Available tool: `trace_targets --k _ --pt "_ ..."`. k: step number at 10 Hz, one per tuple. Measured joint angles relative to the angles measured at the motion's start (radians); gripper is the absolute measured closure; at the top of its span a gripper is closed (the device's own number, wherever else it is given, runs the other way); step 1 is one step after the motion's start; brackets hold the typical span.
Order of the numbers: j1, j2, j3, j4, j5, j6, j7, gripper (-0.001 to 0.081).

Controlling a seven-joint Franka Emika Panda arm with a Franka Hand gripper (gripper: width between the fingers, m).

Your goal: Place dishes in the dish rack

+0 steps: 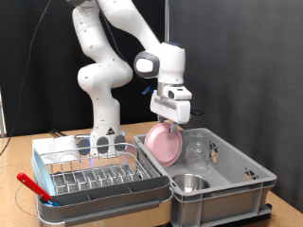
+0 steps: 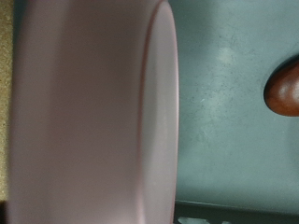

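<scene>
One arm, one hand [image 1: 173,117].

Plates: two, one pink and one light blue; the pink one fills most of the wrist view [image 2: 89,112].

Steel bowls: one [image 1: 189,183], small and shiny, in the grey crate.

Clear glasses: one [image 1: 198,148], faint against the crate floor.

Containers: two, namely one dish rack [image 1: 95,180] with wire prongs and one deeper grey crate [image 1: 248,180].

Red-handled utensils: one [image 1: 34,185], at the rack's corner.

One counter [image 1: 11,161].

Robot lab, black curtain backdrop [image 1: 246,57], white arm [image 1: 104,66] bolted to wooden table [image 1: 14,151], trailing cables
</scene>
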Motion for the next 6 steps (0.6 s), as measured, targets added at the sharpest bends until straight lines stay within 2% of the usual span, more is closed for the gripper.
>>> trace_targets --k 1,2,3,4,5,6 --pt "-0.002 0.000 -0.001 0.003 0.000 0.000 0.002 0.0303" --pt "-0.011 0.001 -0.001 0.006 -0.003 0.000 0.009 0.0303" --pt "-0.030 0.004 -0.001 0.011 -0.008 0.001 0.020 0.0531" --pt "-0.054 0.012 -0.001 0.022 -0.015 0.002 0.036 0.0531" --pt "-0.083 0.028 -0.001 0.036 -0.029 0.005 0.048 0.0680" --pt "-0.111 0.045 -0.001 0.049 -0.043 0.013 0.052 0.0771"
